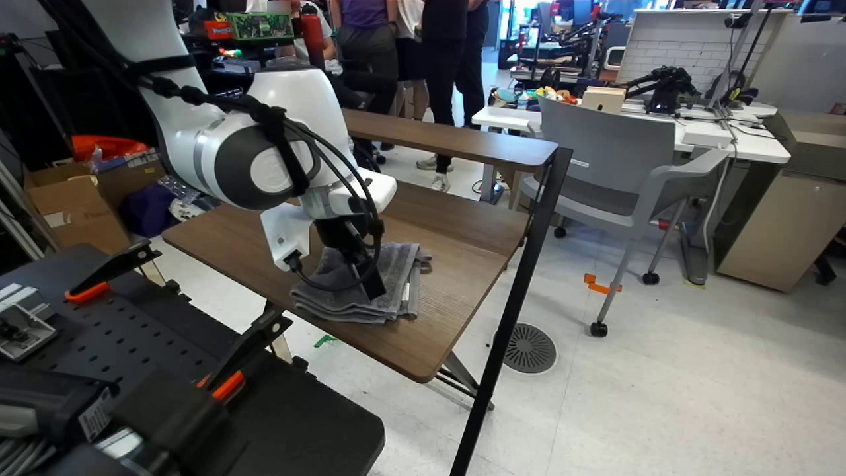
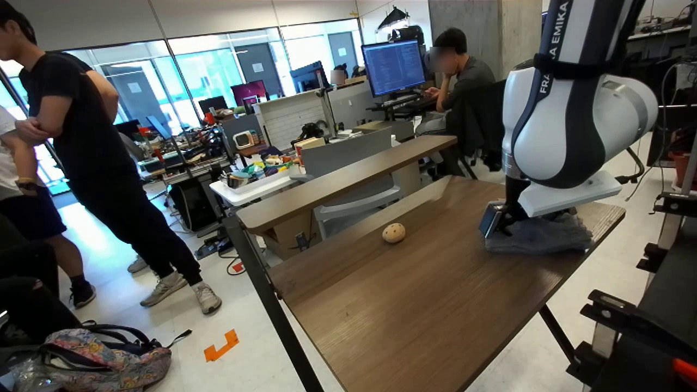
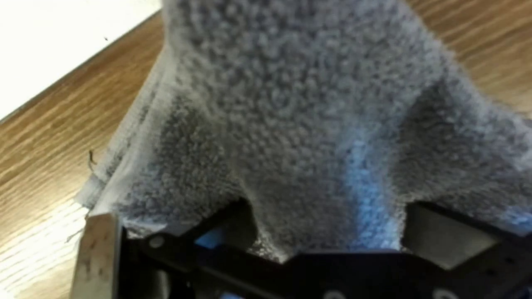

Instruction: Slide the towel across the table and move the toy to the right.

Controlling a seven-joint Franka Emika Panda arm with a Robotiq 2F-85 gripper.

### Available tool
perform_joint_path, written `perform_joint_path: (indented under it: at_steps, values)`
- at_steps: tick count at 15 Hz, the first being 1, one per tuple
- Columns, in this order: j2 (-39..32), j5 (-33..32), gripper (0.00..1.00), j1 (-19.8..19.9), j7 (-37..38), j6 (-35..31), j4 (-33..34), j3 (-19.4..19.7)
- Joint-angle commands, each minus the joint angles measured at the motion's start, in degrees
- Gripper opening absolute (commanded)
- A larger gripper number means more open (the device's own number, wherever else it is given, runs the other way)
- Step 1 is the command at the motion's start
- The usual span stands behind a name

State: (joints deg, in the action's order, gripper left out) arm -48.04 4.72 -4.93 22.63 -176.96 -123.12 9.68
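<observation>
Grey folded towel [image 2: 539, 238]: rumpled, on the wooden table [image 2: 414, 299] by its long edge; one corner at or almost at that edge.
Speckled ball toy [image 2: 393, 233]: on the table, over towards the raised shelf [image 2: 348, 179], well apart from the towel.
Gripper [image 3: 328, 236]: down at the towel, fingers spread wide, a ridge of cloth standing between them; no pinch as far as the wrist view shows.
Step in hand (judged): towel slide, probably just before the drag; toy part yet to come.
Hold on the cloth: either close on the ridge, deep enough to take several layers, or drag under light, even downward load. Too light and the fingertips may skate over the pile; too heavy and the stack may bunch.
Drag: should be low, level and slow, away from the near edge, so the lower layers follow the top one.
Toy clearance: leave room; a round thing will likely roll if the cloth nudges it.
Cardboard box [image 1: 86, 231]: orange plastic [image 1: 109, 147] shows above it; inside or behind, cannot tell.
Green printed box [image 1: 261, 25]: contents hidden.
Red bottle [image 1: 312, 36]: contents hidden.
Flowered backpack [image 2: 109, 362]: contents not made out.
</observation>
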Motion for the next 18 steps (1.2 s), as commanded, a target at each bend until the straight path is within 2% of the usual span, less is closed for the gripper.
perform_joint_path:
  at_steps: [1,2,3,6,10,13,14,18]
  values:
    - [-1.89,4.45,1.0,3.93,-1.9,3.17,5.56,-3.91]
    - [-2.16,5.82,1.0,7.01,-2.68,4.43,6.72,-7.71]
    - [-3.0,7.55,1.0,8.35,-2.15,5.83,8.0,-9.83]
    - [-4.18,9.2,1.0,9.53,-3.02,11.55,9.39,-12.73]
    - [-4.94,9.31,1.0,6.97,-1.89,15.69,9.61,-12.15]
    - [-5.43,8.83,1.0,4.55,-0.97,15.15,9.57,-11.05]
    - [-0.97,8.63,1.0,5.78,-2.24,14.63,8.37,-10.54]
    - [-0.31,8.76,1.0,4.99,-1.59,15.26,8.64,-9.94]
